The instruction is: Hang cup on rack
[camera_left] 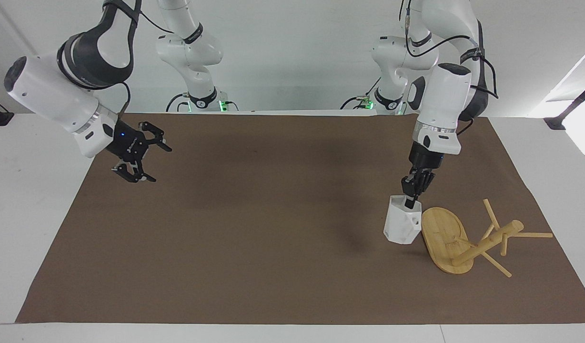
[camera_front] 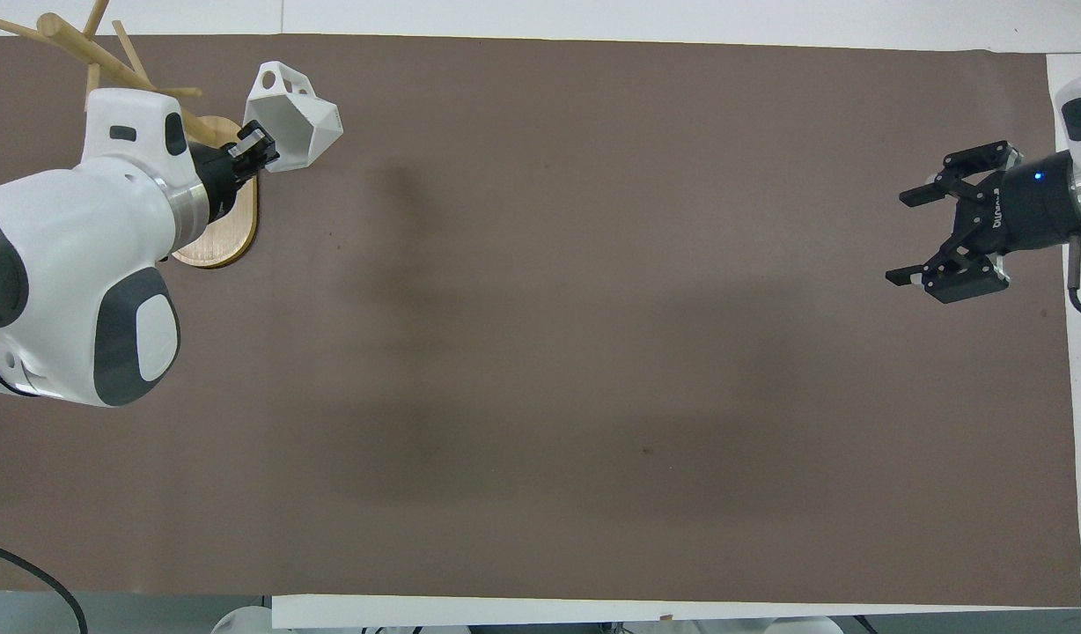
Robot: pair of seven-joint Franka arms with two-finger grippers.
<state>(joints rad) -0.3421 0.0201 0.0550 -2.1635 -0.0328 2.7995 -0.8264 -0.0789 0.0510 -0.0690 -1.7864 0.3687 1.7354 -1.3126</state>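
The white faceted cup (camera_left: pixel 400 225) (camera_front: pixel 299 125) hangs upright, low over the brown mat, close beside the rack's oval base. My left gripper (camera_left: pixel 410 203) (camera_front: pixel 257 150) is shut on the cup's rim, one finger inside it. The handle's hole faces the rack. The bamboo rack (camera_left: pixel 445 236) (camera_front: pixel 213 239) stands upright at the left arm's end of the table, its base flat on the mat and its post (camera_left: pixel 488 242) and pegs raised above it. My right gripper (camera_left: pixel 158 164) (camera_front: pixel 900 238) is open and holds nothing, raised over the mat's edge at the right arm's end.
A brown mat (camera_left: pixel 273 228) (camera_front: pixel 593 352) covers most of the white table. The left arm's forearm (camera_front: pixel 74 282) hides part of the rack's base in the overhead view.
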